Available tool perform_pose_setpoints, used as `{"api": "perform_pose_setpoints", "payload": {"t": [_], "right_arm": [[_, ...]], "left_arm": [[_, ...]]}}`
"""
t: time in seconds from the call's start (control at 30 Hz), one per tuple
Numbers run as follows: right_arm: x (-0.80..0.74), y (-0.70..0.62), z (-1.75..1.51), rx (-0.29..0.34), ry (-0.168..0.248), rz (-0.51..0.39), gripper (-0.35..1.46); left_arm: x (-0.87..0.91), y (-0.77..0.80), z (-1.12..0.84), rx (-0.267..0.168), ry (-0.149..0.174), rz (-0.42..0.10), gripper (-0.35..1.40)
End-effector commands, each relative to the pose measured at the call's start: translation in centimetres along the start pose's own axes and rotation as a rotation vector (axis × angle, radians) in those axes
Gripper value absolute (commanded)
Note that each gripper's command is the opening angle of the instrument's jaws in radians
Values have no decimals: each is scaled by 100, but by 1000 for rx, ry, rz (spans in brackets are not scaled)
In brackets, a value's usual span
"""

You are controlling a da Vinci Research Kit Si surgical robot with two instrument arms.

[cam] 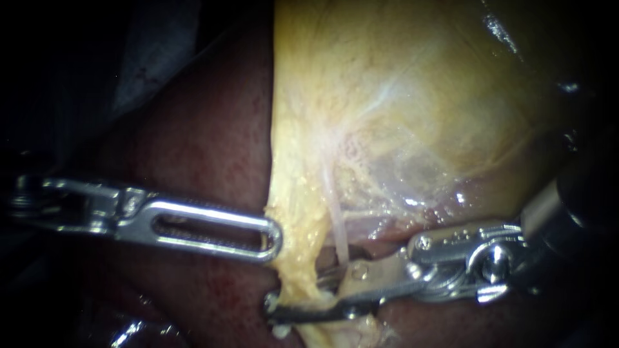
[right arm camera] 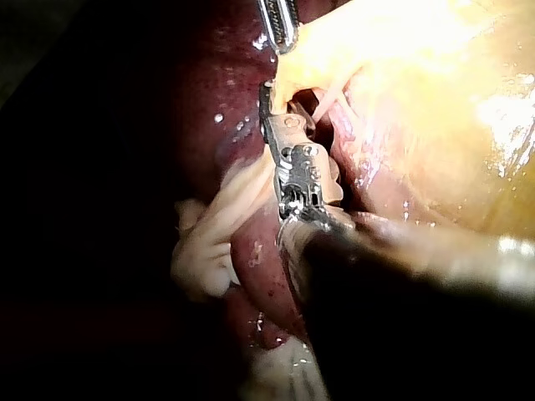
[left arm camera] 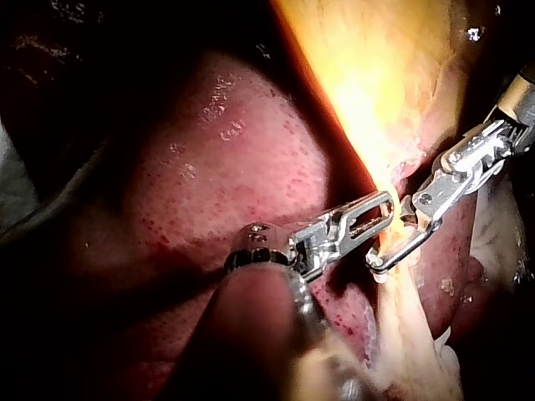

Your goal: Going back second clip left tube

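The right instrument [cam: 296, 298] comes in low from the right, and its pincer stands apart. A clear gap shows between the upper jaw and the longer lower jaw, which reaches furthest across. A strand of yellow fatty tissue [cam: 298, 258] hangs down through that gap, in front of the upper jaw's tip and behind the lower one, so the pincer straddles the strand without clamping it. The thin pale tube [cam: 336, 225] runs down the edge of the gallbladder [cam: 419, 96] and ends just above the upper jaw, close to its tip. I cannot tell whether a clip sits on it there. The left instrument [cam: 274, 240] lies nearly level over the dark red liver [cam: 193, 142]. Its slotted pincer looks closed together, holding the near edge of the yellow strand in its rounded tip. The two tips are close, one above the other at the strand's left edge.
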Motion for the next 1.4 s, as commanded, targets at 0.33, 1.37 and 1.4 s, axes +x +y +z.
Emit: {"api": "perform_pose_setpoints", "payload": {"t": [0.33, 1.37, 1.4], "right_arm": [[0, -1, 1, 0, 0, 0, -27], [6, -5, -25, -43, 32, -58, 47], [8, -5, -31, -46, 35, -56, 47]], "left_arm": [[0, 0, 0, 1, 0, 0, -35], [0, 2, 1, 0, 0, 1, -35], [-1, 3, 1, 0, 0, 1, -35]]}}
